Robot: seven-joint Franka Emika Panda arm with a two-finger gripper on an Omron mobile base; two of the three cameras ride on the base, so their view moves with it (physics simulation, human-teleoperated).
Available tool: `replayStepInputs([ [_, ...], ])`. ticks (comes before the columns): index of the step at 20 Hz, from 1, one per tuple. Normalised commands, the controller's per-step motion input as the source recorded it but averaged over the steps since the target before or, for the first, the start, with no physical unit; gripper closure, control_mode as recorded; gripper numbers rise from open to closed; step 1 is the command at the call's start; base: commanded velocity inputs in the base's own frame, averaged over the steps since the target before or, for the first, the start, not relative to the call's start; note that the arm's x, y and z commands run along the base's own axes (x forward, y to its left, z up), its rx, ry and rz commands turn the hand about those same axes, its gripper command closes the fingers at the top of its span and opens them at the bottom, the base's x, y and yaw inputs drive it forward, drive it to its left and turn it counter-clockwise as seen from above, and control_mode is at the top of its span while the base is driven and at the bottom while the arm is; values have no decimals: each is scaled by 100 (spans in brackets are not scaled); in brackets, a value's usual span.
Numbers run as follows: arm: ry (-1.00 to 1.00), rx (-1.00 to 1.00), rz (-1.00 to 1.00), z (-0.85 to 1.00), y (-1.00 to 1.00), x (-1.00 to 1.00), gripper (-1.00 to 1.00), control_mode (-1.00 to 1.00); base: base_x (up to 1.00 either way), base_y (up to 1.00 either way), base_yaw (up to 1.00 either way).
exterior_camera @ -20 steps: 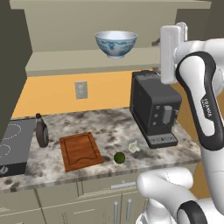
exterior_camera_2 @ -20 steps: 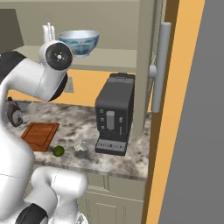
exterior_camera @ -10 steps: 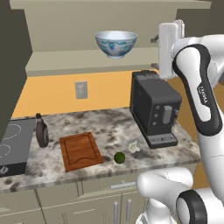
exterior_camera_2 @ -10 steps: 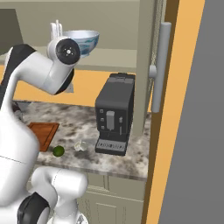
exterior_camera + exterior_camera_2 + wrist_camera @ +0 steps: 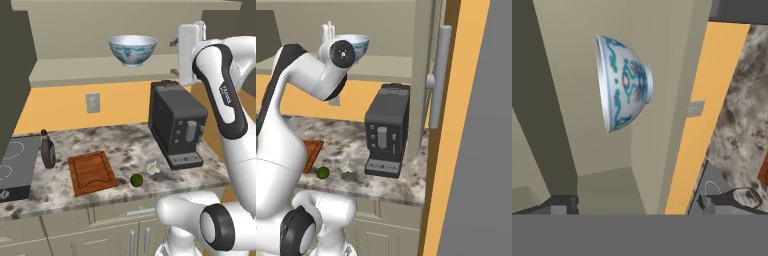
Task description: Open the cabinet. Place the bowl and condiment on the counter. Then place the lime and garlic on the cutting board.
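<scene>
Bowl [image 5: 624, 83] sits on the cabinet [image 5: 75, 35] shelf, apparently well ahead of the spread, empty fingertips [image 5: 562, 204].

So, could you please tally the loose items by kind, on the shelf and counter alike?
Bowl: 1
Bottle: 1
Cutting board: 1
Lime: 1
Garlic: 1
Coffee machine: 1
Total: 6
</scene>
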Motion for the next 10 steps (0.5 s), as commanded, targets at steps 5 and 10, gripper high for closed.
replayStepInputs([
  [5,0,0,0,0,-11,31,-100,-100,0,0,0],
  [10,1,0,0,0,-11,35,-100,-100,0,0,0],
])
